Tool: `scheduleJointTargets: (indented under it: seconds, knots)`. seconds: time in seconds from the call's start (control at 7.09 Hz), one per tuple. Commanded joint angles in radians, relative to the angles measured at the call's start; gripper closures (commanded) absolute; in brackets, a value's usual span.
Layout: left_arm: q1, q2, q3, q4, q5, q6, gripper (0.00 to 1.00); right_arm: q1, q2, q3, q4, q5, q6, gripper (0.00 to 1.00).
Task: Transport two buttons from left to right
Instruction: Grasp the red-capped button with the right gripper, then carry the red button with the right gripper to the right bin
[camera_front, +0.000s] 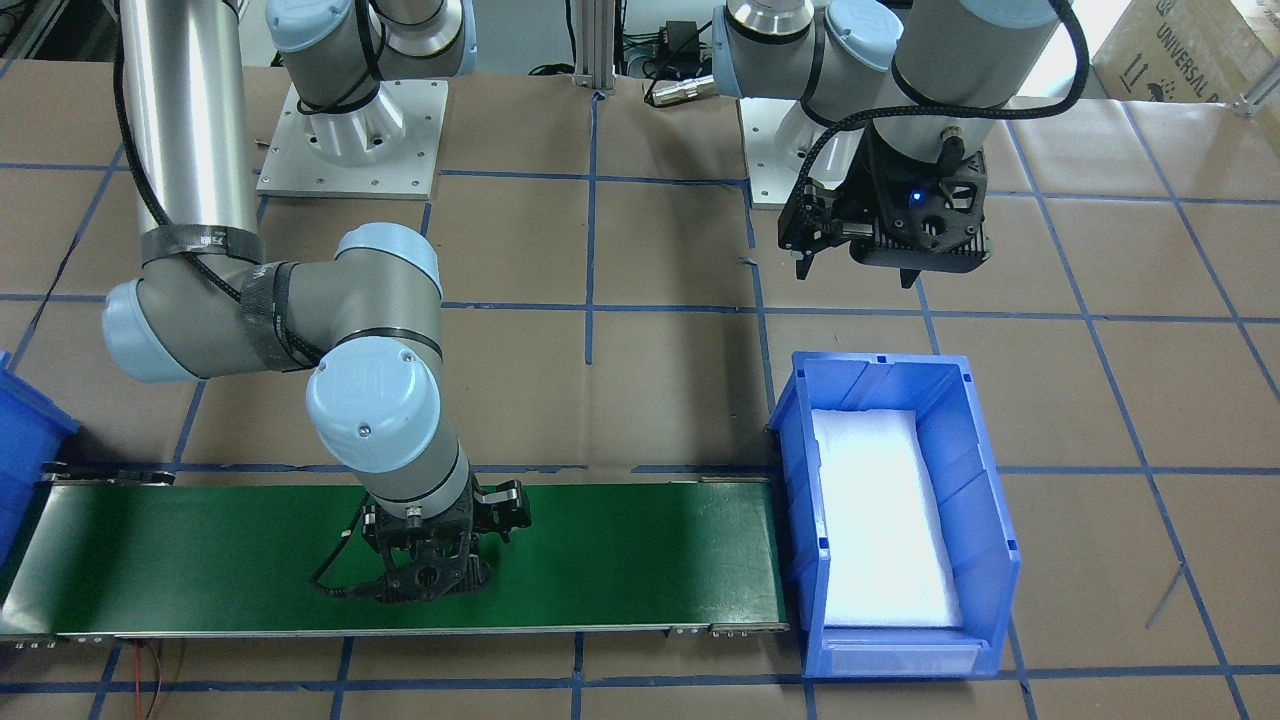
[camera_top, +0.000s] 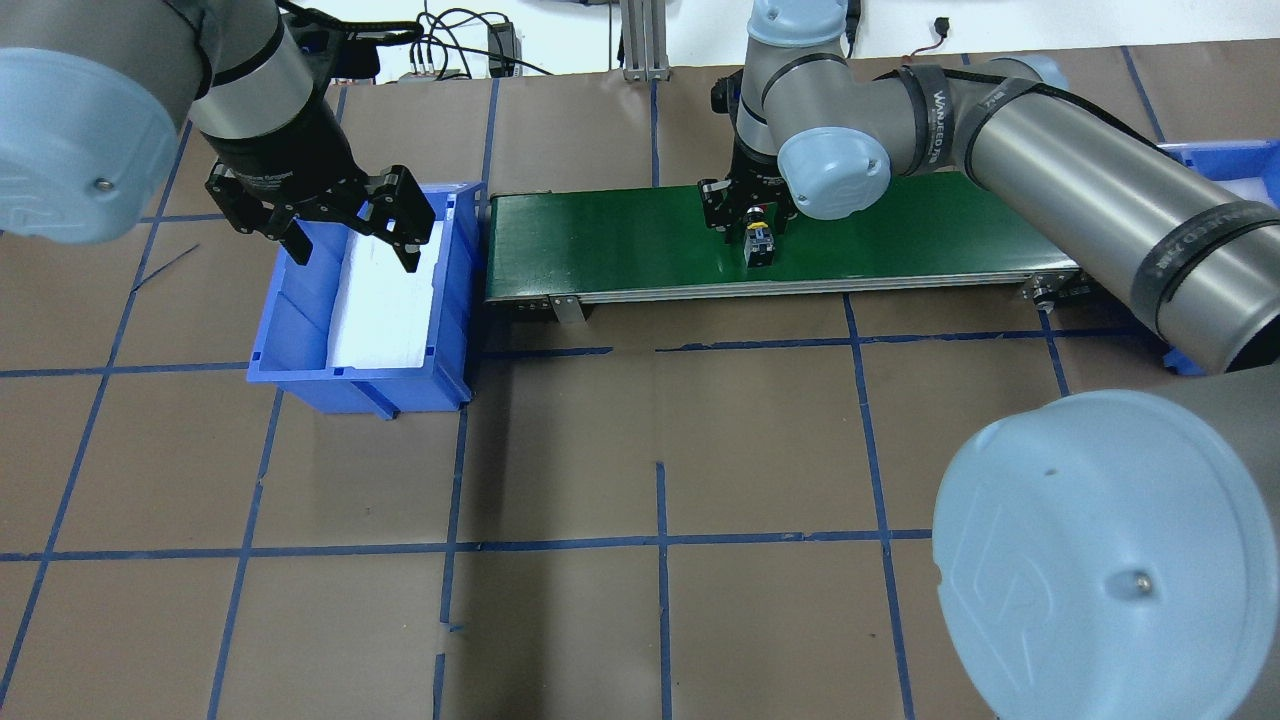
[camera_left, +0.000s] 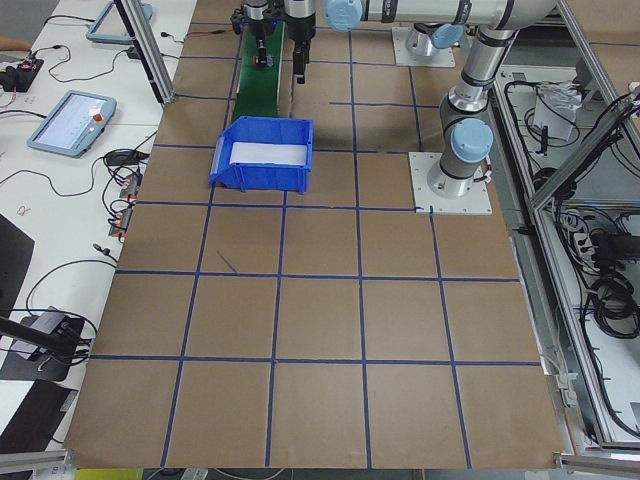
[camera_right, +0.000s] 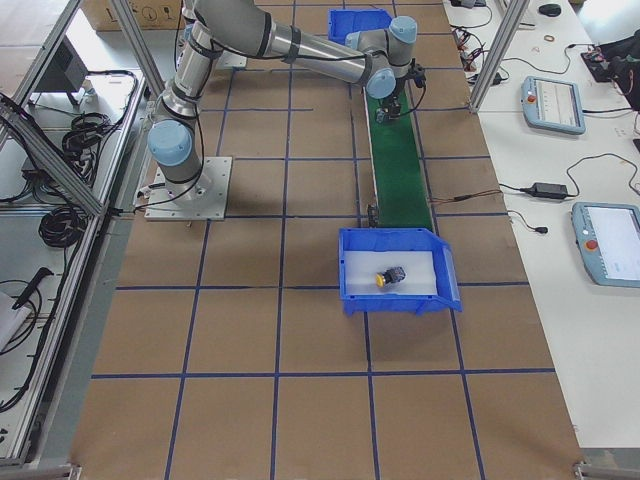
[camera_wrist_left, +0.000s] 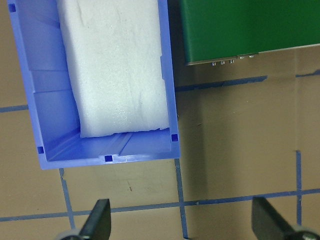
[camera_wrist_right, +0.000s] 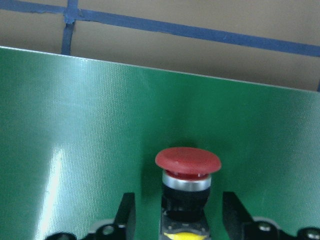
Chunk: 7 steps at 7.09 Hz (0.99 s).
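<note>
The red button (camera_wrist_right: 187, 161) lies on its side on the green conveyor belt (camera_top: 620, 240), cap toward the far edge; it also shows in the overhead view (camera_top: 758, 245). My right gripper (camera_wrist_right: 182, 222) is open, its fingers (camera_wrist_right: 127, 215) on either side of the button's body with a gap on each side. It also shows in the overhead view (camera_top: 752, 222). In the exterior right view a yellow button (camera_right: 388, 276) lies on the white foam of the blue bin (camera_right: 440, 290); the other views do not show it. My left gripper (camera_wrist_left: 182, 225) is open and empty above the table beside the other bin.
A second blue bin (camera_top: 1220, 165) stands at the belt's other end, also seen in the front-facing view (camera_front: 20, 430). The table is brown with blue tape lines. The right arm's wrist (camera_front: 370, 400) hangs over the belt (camera_front: 620, 550).
</note>
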<state>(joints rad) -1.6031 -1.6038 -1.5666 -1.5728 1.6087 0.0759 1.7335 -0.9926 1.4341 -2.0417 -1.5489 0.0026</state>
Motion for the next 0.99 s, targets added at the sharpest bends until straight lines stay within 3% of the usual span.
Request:
scheduleJointTargets:
  seconds: [0.0, 0.14, 0.42, 0.56, 0.71, 0.85]
  knots:
    - [0.002, 0.002, -0.001, -0.001, 0.004, 0.001, 0.0, -0.005, -0.03, 0.006, 0.014, -0.042, 0.005, 0.93]
    - [0.002, 0.002, -0.001, -0.001, 0.004, 0.001, 0.0, -0.017, -0.067, 0.009, 0.027, -0.043, -0.007, 0.94]
    - [0.002, 0.004, -0.001, -0.001, 0.005, 0.001, 0.0, -0.119, -0.206, -0.001, 0.18, -0.05, -0.062, 0.93]
    - [0.0, 0.004, 0.0, -0.001, 0.005, 0.001, 0.0, -0.22, -0.26, -0.006, 0.268, -0.034, -0.143, 0.92]
    - [0.0, 0.004, 0.0, -0.001, 0.007, 0.001, 0.0, -0.374, -0.289, -0.01, 0.349, 0.037, -0.274, 0.91]
    - [0.002, 0.004, 0.0, -0.003, 0.008, -0.001, 0.0, -0.51, -0.287, -0.047, 0.398, 0.038, -0.47, 0.9]
